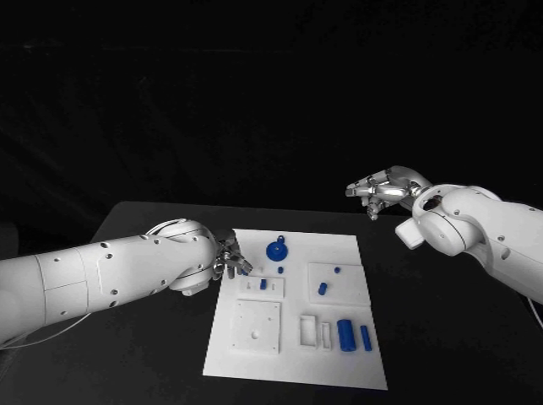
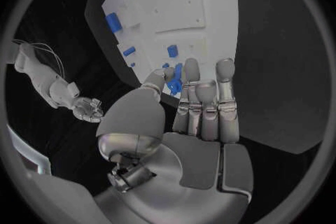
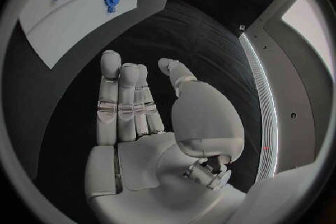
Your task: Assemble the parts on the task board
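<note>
The task board (image 1: 298, 337) lay in the middle of the black table (image 1: 149, 354), long side running near to far. The left hand (image 1: 232, 260) hovered at the board's far left edge, fingertips over a small blue part (image 1: 245, 272). In the left wrist view that hand (image 2: 199, 106) had its fingers extended side by side with the thumb drawn in toward them, and a blue piece (image 2: 175, 81) showed right at the tips. Whether it was pinched or merely touched could not be told.

The right hand (image 1: 381, 190) was raised well off to the far right, clear of the board. Its own wrist view showed the hand (image 3: 140, 112) with fingers straight, thumb apart, nothing held.

Other parts rested on the board: a round blue disc (image 1: 276, 251) near the far edge, two small pieces (image 1: 323, 287) on the right-hand raised block, and two blue cylinders (image 1: 345, 332) lying flat toward the near right.

Judgement: the step in hand looked like a pick or a seating of the small part at the far left, with most of the assembly not yet done. The next move would call for a secure pinch, then alignment over the matching recess.

Hard to make out: the contact under the left fingertips, hidden by the hand itself; the recess shapes, white on white.
</note>
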{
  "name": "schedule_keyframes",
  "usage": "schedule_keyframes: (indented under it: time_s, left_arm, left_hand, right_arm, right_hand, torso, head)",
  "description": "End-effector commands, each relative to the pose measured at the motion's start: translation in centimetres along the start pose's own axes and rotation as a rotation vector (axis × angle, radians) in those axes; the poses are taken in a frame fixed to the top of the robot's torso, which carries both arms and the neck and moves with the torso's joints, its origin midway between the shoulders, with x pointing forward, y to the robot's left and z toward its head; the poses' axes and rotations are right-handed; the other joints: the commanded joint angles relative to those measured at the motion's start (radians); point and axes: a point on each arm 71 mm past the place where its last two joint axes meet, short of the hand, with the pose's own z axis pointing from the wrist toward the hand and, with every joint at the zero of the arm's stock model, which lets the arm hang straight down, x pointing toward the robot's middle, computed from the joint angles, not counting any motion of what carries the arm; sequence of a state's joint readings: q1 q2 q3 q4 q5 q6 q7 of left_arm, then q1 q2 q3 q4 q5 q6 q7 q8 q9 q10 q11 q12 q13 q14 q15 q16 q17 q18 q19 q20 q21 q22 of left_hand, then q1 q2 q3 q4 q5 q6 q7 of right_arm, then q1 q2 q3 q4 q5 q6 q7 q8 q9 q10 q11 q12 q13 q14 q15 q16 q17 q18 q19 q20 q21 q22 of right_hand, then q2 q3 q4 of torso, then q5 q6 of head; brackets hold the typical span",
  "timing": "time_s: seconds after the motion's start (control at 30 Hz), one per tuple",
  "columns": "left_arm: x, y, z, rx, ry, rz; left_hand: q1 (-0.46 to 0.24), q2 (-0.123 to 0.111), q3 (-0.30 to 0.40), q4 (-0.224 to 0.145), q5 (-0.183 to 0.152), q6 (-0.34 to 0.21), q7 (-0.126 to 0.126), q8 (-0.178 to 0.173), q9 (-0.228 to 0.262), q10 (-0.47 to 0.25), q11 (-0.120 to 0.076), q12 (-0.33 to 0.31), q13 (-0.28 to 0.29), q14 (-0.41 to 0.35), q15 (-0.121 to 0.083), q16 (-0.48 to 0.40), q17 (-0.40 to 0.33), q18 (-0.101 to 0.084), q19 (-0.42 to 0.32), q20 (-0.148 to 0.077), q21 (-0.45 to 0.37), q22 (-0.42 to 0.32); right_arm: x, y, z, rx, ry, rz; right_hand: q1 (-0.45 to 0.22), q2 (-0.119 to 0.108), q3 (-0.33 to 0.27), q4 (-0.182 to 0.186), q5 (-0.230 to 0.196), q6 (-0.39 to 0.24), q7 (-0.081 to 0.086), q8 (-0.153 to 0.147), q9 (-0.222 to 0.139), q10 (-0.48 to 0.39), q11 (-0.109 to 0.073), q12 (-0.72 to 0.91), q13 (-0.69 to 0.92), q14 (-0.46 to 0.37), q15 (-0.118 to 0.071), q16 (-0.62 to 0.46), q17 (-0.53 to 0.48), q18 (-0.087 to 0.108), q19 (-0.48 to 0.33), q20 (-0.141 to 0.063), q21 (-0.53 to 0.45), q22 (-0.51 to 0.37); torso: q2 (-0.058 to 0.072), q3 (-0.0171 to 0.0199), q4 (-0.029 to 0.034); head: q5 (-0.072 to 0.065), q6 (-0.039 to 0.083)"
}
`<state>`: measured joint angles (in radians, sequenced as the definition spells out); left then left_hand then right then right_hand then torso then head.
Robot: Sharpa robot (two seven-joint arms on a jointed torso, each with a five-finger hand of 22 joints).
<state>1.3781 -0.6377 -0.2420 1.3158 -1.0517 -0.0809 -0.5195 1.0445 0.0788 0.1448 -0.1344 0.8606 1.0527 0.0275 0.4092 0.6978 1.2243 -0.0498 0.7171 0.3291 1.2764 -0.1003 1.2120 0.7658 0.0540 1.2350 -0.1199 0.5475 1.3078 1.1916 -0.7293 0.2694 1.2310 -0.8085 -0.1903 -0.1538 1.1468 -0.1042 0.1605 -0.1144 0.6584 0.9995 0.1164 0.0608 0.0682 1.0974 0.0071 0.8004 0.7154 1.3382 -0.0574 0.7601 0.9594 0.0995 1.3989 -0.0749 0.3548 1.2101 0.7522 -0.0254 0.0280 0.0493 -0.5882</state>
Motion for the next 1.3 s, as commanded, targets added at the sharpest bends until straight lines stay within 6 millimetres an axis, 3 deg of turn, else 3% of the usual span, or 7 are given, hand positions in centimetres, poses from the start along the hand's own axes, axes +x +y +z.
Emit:
schedule_keyframes:
  time_s: [0.03, 0.27, 0.77, 0.93, 1.3]
  left_arm:
    - [0.1, -0.2, 0.2, 0.004, -0.035, 0.057]
    - [1.0, -0.2, 0.8, 0.014, -0.025, 0.099]
    - [3.0, -0.2, 1.8, 0.060, 0.023, 0.121]
    - [3.3, -0.2, 2.0, 0.073, 0.027, 0.119]
    - [3.5, -0.3, 2.2, 0.087, 0.017, 0.137]
  left_hand:
    - [0.006, 0.006, 0.148, -0.143, 0.004, 0.025, -0.017, 0.000, 0.001, 0.006, -0.001, -0.003, 0.001, 0.006, 0.001, -0.006, 0.001, -0.005, 0.006, -0.002, 0.003, 0.018]
    - [0.006, 0.005, 0.149, -0.144, 0.003, 0.026, -0.016, -0.001, 0.001, 0.007, -0.001, -0.004, 0.002, 0.007, 0.001, -0.007, 0.002, -0.005, 0.006, -0.002, 0.003, 0.018]
    - [0.010, 0.008, 0.150, -0.142, -0.005, 0.020, -0.014, -0.003, 0.004, 0.001, 0.001, -0.006, 0.006, 0.001, 0.001, -0.021, -0.006, -0.005, 0.004, -0.002, -0.001, 0.018]
    - [0.010, 0.008, 0.150, -0.143, -0.006, 0.019, -0.014, -0.003, 0.005, -0.001, 0.001, -0.005, 0.007, 0.000, 0.001, -0.024, -0.008, -0.004, 0.004, -0.002, -0.002, 0.018]
    - [0.013, 0.010, 0.149, -0.143, -0.012, 0.018, -0.013, -0.004, 0.005, -0.003, 0.002, -0.005, 0.008, -0.001, 0.002, -0.029, -0.012, -0.004, 0.003, -0.001, -0.003, 0.018]
  right_arm:
    - [-0.1, 0.2, 0.0, -0.011, -0.025, -0.026]
    - [-0.1, 0.3, 0.0, -0.010, -0.025, -0.027]
    - [-0.1, 0.2, 0.0, -0.003, -0.023, -0.028]
    - [-0.1, 0.1, 0.0, -0.002, -0.020, -0.029]
    - [0.0, 0.2, 0.0, -0.002, -0.012, -0.030]
  right_hand:
    - [0.006, -0.003, -0.001, 0.004, 0.003, 0.009, 0.000, 0.002, 0.001, 0.004, 0.000, 0.003, -0.001, 0.007, 0.001, 0.004, -0.001, 0.011, 0.007, 0.000, 0.004, 0.001]
    - [0.009, -0.004, 0.006, 0.003, 0.000, 0.009, 0.000, 0.002, 0.001, 0.006, -0.001, 0.001, -0.002, 0.008, 0.001, 0.003, -0.001, 0.011, 0.008, -0.001, 0.006, 0.001]
    - [0.009, -0.004, 0.033, -0.002, -0.004, 0.011, 0.000, 0.002, 0.000, 0.010, -0.002, -0.004, -0.003, 0.013, 0.000, 0.000, -0.002, 0.011, 0.009, -0.002, 0.012, -0.001]
    - [0.009, -0.003, 0.041, -0.004, -0.003, 0.011, 0.000, 0.002, 0.000, 0.010, -0.002, -0.005, -0.002, 0.013, -0.001, -0.001, -0.001, 0.011, 0.009, -0.002, 0.013, -0.001]
    - [0.033, 0.007, 0.078, -0.033, -0.024, 0.013, 0.003, 0.002, 0.000, 0.008, -0.002, -0.008, -0.002, 0.012, -0.001, -0.002, 0.000, 0.011, 0.006, -0.003, 0.018, 0.002]
  torso:
    - [0.000, -0.0012, 0.0000]
    - [0.000, -0.0023, 0.0010]
    - [0.001, -0.0015, 0.0005]
    - [0.001, -0.0004, 0.0011]
    - [0.001, -0.0005, 0.0003]
  head:
    - [-0.003, -0.004]
    - [-0.006, -0.008]
    - [-0.028, 0.001]
    - [-0.019, -0.003]
    - [-0.019, -0.008]
